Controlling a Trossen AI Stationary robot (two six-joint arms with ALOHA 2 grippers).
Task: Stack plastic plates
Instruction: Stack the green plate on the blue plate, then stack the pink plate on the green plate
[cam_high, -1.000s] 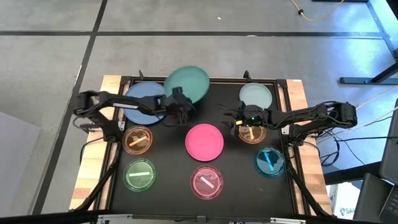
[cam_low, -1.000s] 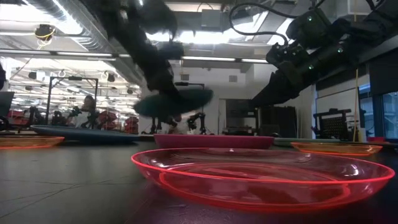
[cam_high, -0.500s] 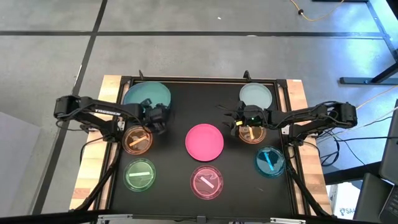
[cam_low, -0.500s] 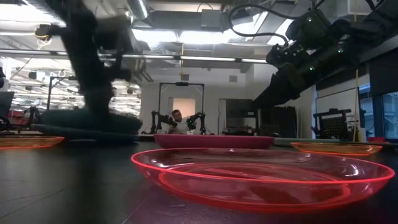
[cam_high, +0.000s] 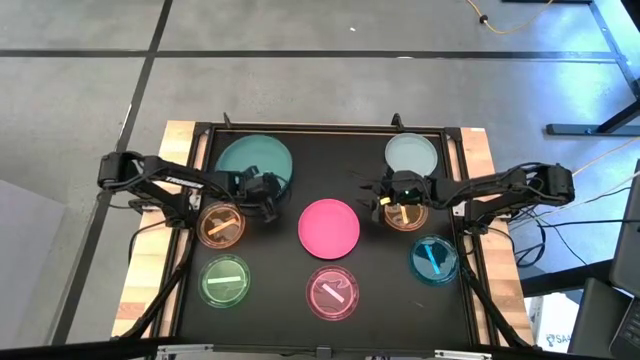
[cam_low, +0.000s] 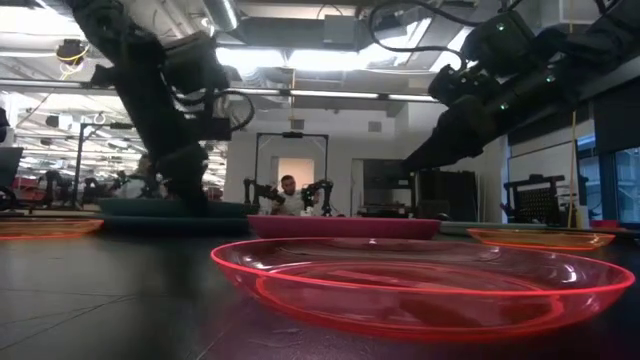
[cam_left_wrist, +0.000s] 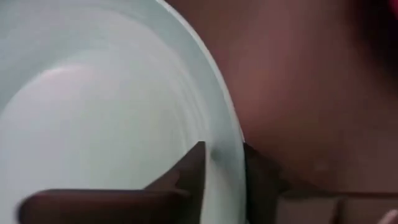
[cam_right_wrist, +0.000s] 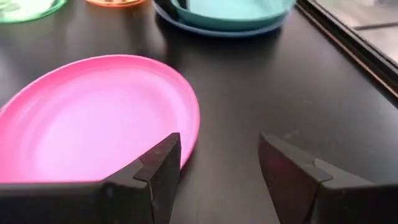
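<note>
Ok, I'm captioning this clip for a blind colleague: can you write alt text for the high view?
Seen from above, the left gripper grips the rim of a teal plate resting on a blue plate at the black table's far left. The right gripper, open, hovers beside an opaque pink plate at centre, with smaller translucent plates around.

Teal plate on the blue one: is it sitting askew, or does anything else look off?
Nothing stands out. The teal plate lies level, nested on the blue plate, the left gripper pinching its rim. The right gripper hangs open near the pink plate. No spill or damage.
</note>
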